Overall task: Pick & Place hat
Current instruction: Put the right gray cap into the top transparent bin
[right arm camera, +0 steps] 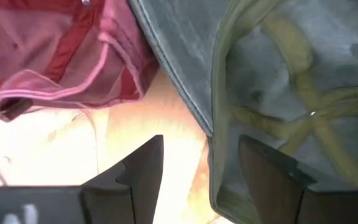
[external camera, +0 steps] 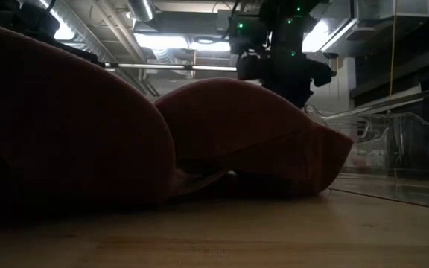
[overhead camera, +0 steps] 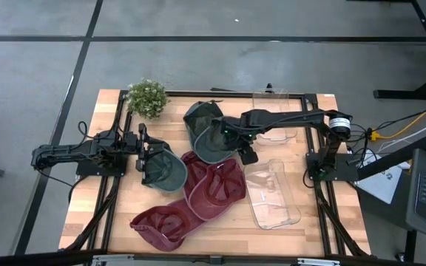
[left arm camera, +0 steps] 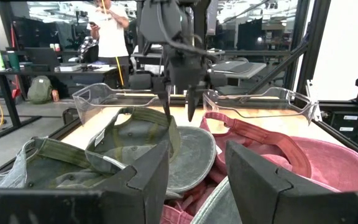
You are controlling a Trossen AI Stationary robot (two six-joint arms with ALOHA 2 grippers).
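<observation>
Nearest hats: we see 2 maroon caps lying upside down at the front of the tabletop, overlapping each other.
Left hand: our left hand sits over a green cap at mid-left, fingers apart; it is not gripping the cap.
Right hand: our right hand reaches across to a second green cap farther back, fingers apart astride its rim, we judge to clamp the edge for lifting.
Clear trays: 2 transparent trays lie on the right, likely where hats should go.
Far edge: a small potted plant stands at the back-left corner.
</observation>
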